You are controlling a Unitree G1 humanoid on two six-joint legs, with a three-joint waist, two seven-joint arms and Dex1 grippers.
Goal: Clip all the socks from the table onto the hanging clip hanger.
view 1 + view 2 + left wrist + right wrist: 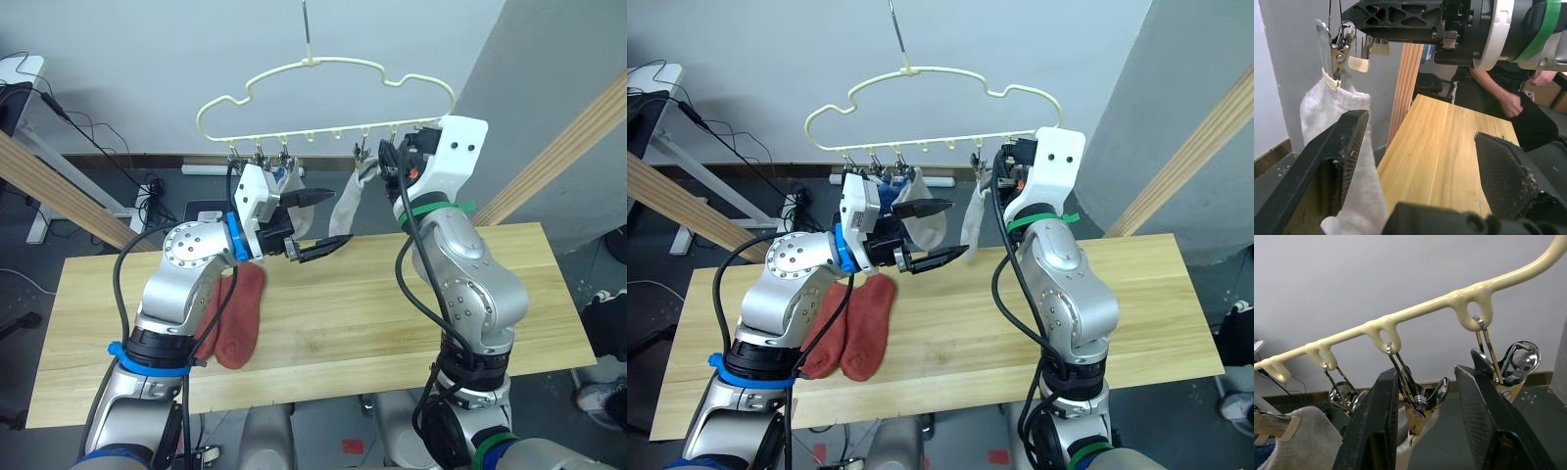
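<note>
Left eye view: two red socks [238, 315] lay on the worktop [392, 304] beneath the left claw [315, 223], which gaped empty beside a hung grey sock [346, 208]. The right claw [1425, 421] stood open around a hanger [323, 98] clip [1418, 404].

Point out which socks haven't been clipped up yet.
The two rust-red fabric ankle socks, lying flat side by side on the pale wooden plank table. The light grey socks and the blue one hang from the cream wire clip hanger.
</note>
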